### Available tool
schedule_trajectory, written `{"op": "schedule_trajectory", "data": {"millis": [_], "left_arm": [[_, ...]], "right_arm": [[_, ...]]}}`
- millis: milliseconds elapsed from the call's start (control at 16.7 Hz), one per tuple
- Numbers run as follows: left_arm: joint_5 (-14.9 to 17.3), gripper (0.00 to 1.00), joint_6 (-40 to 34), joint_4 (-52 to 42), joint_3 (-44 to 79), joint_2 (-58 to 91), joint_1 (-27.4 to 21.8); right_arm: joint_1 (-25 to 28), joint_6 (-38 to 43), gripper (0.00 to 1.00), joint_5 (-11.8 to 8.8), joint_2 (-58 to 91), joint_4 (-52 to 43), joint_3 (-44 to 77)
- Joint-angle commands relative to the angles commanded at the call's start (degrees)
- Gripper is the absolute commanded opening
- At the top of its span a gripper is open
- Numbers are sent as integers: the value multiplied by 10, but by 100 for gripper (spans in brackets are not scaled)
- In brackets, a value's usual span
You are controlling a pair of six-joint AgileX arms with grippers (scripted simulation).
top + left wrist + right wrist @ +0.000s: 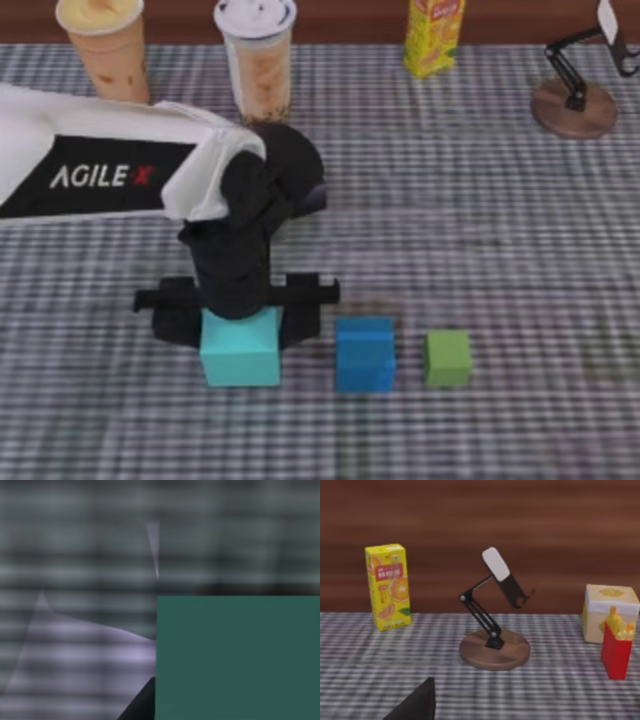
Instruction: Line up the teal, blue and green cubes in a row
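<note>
Two drink cups at the table's far edge: one orange-tan cup (pixel 103 45) filled with a pale creamy drink, one clear cup (pixel 256 55) with a white lid, brownish liquid and a dark layer at the bottom. One yellow juice carton (pixel 432 35) with orange fruit printed on it, standing upright farther right. One phone stand (pixel 492 615) — black hinged arm on a round wooden base — near the far right corner. In the right wrist view also one cream-coloured box (pixel 610 612) and one red fries carton (pixel 615 650) holding yellow fries, just beside each other.

Three cubes, all plain and matte, set in a row near the front of the checked tablecloth (pixel 480 200): large teal cube (pixel 241 347) at the left, mid-sized blue cube (pixel 364 353) in the middle, small green cube (pixel 447 357) at the right. Gaps between all three — none touching.

Left gripper (pixel 240 312) directly over the teal cube, pointing down, fingers spread to either side of the cube's far half; cannot tell whether touching its faces. In the left wrist view, teal face filling the lower right. Right gripper itself out of sight; only a dark tip in its wrist view.
</note>
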Motion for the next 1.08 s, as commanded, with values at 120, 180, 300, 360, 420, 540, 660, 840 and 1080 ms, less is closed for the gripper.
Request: {"op": "schedule_trajectory", "data": {"millis": [120, 180, 300, 360, 420, 540, 660, 840, 1080], "left_arm": [[0, 98, 0, 0, 0, 0, 0], [0, 100, 0, 0, 0, 0, 0], [0, 100, 0, 0, 0, 0, 0], [0, 100, 0, 0, 0, 0, 0], [0, 100, 0, 0, 0, 0, 0], [0, 100, 0, 0, 0, 0, 0], [0, 100, 0, 0, 0, 0, 1], [0, 100, 0, -24, 18, -8, 1], [0, 100, -3, -119, 71, -39, 7]], "right_arm": [[0, 0, 100, 0, 0, 0, 0], [0, 0, 100, 0, 0, 0, 0], [0, 0, 100, 0, 0, 0, 0], [0, 0, 100, 0, 0, 0, 0], [0, 0, 100, 0, 0, 0, 0], [0, 0, 100, 0, 0, 0, 0], [0, 0, 100, 0, 0, 0, 0], [0, 0, 100, 0, 0, 0, 0], [0, 0, 100, 0, 0, 0, 0]]}}
